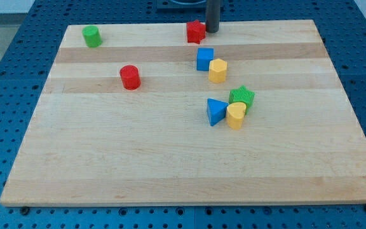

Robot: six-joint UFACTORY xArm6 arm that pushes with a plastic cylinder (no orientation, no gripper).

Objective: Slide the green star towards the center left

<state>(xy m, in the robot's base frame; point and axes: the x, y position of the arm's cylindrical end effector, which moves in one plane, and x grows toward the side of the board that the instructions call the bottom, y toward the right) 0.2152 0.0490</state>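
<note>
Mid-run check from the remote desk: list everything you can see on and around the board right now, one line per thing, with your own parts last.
green star: 1, green, right of centre, touching the yellow block below it
yellow block: 1, yellow, rounded shape, just below the green star
blue triangle: 1, blue, left of that yellow block
blue cube: 1, blue, upper middle
yellow hexagon: 1, yellow, against the blue cube's lower right
red cylinder: 1, red, left of centre
green cylinder: 1, green, top left corner
red star: 1, red, top edge, middle
wooden board: 1, light wood, on a blue perforated table
my tip: 1, dark rod, at the view's top, right beside the red star, far from the green star
</note>
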